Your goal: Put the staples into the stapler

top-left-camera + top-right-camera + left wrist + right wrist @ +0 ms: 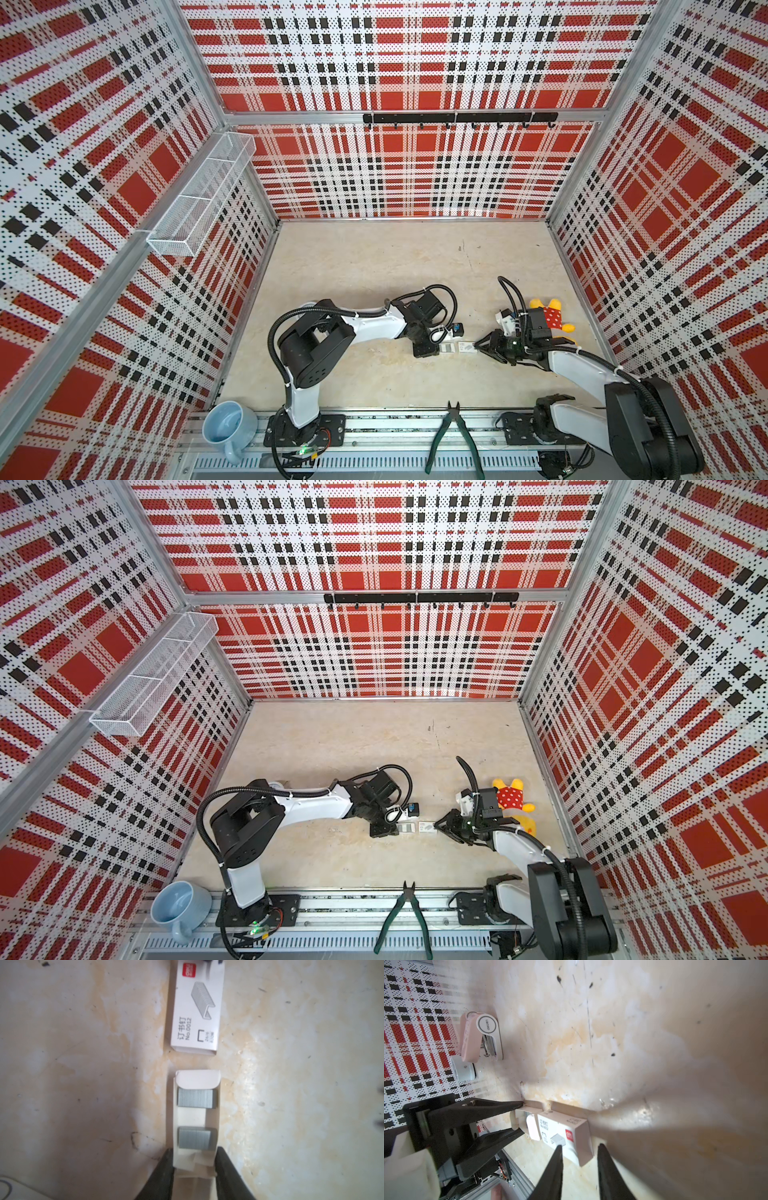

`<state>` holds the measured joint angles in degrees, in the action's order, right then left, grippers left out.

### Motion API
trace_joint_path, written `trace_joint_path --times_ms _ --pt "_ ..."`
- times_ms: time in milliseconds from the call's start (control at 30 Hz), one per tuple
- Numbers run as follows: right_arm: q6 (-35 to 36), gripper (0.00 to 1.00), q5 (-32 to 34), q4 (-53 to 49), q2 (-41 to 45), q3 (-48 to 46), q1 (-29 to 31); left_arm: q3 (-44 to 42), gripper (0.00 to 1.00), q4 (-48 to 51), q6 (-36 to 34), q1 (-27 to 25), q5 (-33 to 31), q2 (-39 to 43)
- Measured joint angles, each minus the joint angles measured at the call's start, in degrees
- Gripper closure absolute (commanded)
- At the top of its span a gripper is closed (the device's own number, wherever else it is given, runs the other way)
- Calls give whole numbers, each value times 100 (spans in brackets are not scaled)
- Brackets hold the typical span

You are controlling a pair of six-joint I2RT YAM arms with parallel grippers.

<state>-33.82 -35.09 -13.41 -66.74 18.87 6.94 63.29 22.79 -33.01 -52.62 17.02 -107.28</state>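
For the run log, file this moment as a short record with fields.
staples: two grey blocks, uncovered, lying in the tray
tray: out of the sleeve, a gap between them
left gripper: jaws against both sides of the tray's end
right gripper: open, empty, tips at the sleeve
stapler: on the table, away from both grippers

Stained beige tabletop [374,270], small clutter on the near half.
White cardboard sleeve [467,347] lying flat mid-table, inner tray [446,348] end to end with it, a small gap between. Pink-and-white stapler [481,1036] over by the plaid wall [415,1032], white round thing [464,1069] right beside it. Plush toy [550,316] near the right wall.
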Motion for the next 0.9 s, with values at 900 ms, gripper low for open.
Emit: trace_joint_path --times_ms 900 --pt "133 66 466 -422 378 363 -184 476 38 448 -195 -61 -101 39"
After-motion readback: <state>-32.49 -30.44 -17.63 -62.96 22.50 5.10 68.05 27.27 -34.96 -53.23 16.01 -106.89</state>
